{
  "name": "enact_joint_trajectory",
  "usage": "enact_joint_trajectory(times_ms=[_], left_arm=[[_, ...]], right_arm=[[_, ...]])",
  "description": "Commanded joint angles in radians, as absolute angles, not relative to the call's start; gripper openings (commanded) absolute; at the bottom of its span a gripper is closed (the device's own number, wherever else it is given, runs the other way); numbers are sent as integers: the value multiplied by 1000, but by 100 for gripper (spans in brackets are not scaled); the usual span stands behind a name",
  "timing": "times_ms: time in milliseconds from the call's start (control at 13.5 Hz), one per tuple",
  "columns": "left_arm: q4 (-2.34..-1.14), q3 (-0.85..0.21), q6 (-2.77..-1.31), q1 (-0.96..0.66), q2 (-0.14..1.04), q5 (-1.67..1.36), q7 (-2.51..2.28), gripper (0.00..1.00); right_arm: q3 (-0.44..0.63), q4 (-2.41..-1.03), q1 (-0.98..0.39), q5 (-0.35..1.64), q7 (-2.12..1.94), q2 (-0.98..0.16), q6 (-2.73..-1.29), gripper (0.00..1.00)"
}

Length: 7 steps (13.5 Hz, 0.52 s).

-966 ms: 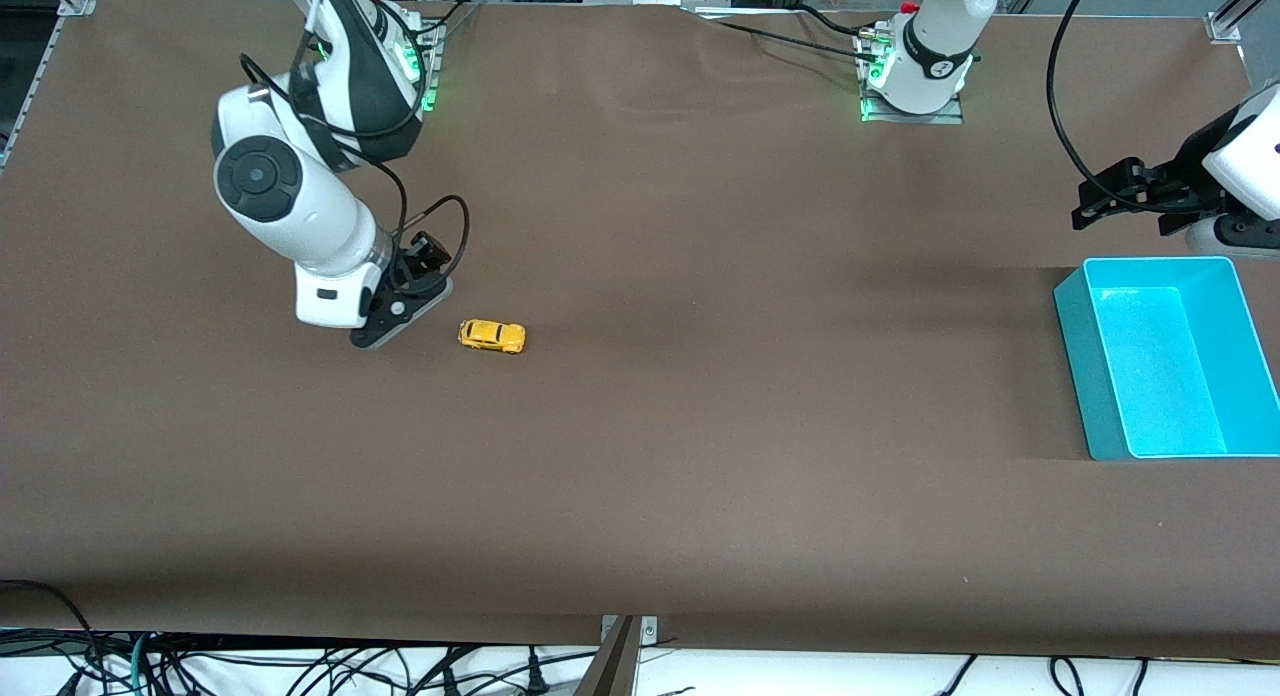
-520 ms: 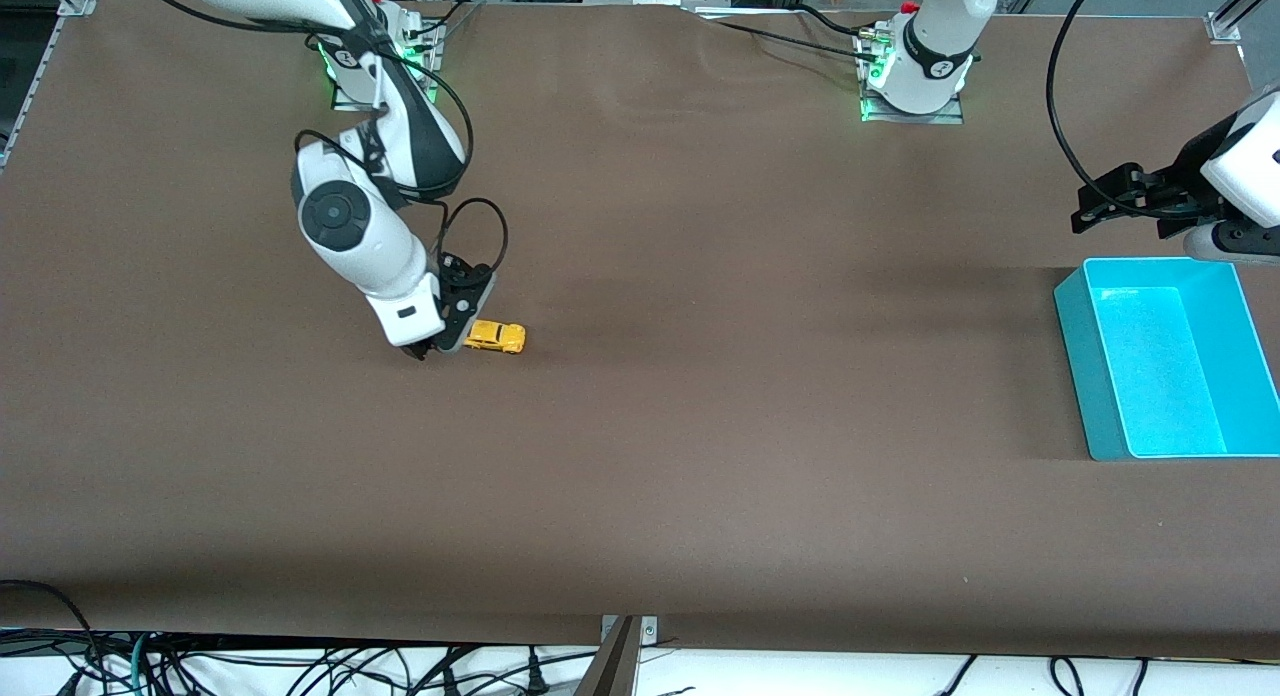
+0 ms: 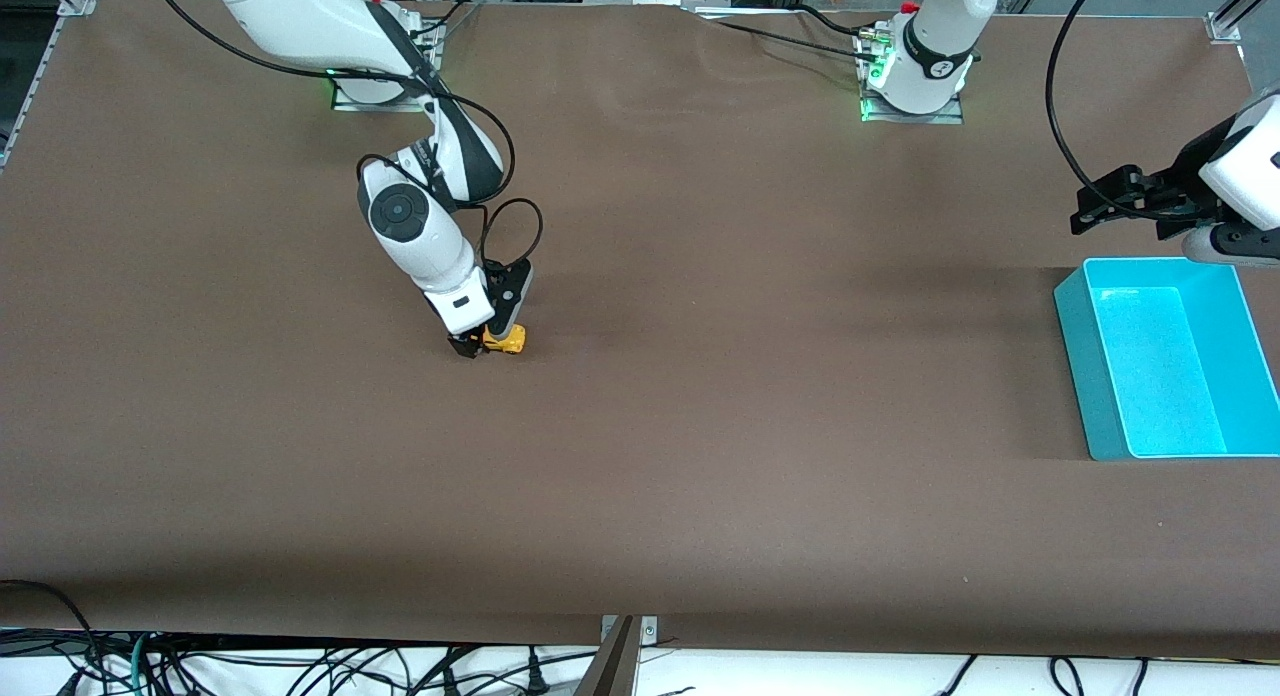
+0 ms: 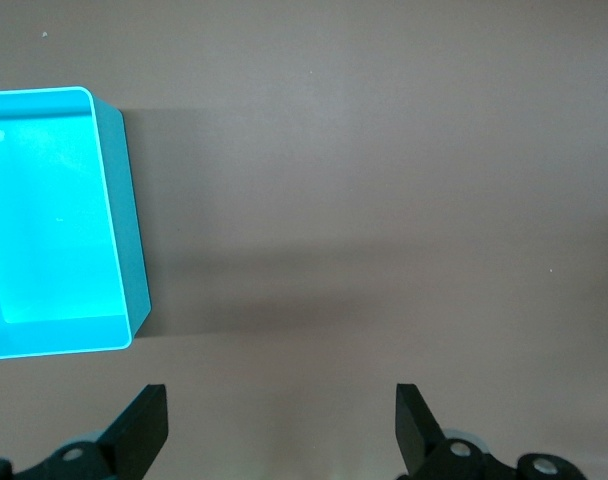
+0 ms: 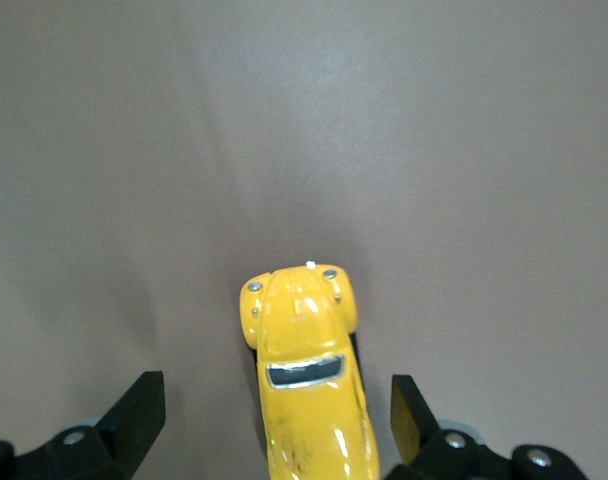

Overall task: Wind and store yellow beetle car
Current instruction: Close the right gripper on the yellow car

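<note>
The yellow beetle car (image 3: 505, 341) stands on the brown table toward the right arm's end. My right gripper (image 3: 480, 346) is low over it, open, with the car (image 5: 309, 385) between its two fingers (image 5: 139, 415), one finger on each side and a gap to each. In the front view the gripper hides most of the car. My left gripper (image 3: 1095, 208) is open and empty in the air beside the turquoise bin (image 3: 1070, 321), near the left arm's end; the bin also shows in the left wrist view (image 4: 119, 200).
The turquoise bin is empty and stands near the table's edge at the left arm's end. Brown table cloth (image 3: 750, 396) spreads wide between the car and the bin. Cables hang below the table's edge nearest the front camera.
My right arm swung toward the car and lowered, bringing its open gripper from beside the car to astride it. The car has not moved. The left arm barely shifted.
</note>
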<state>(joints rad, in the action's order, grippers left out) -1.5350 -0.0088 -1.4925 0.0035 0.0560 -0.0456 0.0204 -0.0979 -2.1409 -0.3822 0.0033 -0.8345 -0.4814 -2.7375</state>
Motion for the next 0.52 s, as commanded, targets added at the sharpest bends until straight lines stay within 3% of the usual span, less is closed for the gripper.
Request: enact_joint_trajectory(times_ms=[0,297,372,446], left_arm=[[-1506,-9,-1488,12,69,-54,29,100],[-1506,-9,-1488,11,69,-54,26,100],[-1506,-9,-1489,11,71,-54,26,100],[-1506,-9,-1488,11,69,-55,26,100]], right_arm=[[-97,-2149,-382,-3,-899,-482,-2769,100],[-94,-2148,-382,-50,-908,-491,-2778,99],[-94,-2146,-374,-76,-908,-492,-2780,94],[-94,-2145,-373,-99,-908,-492,-2781,80]])
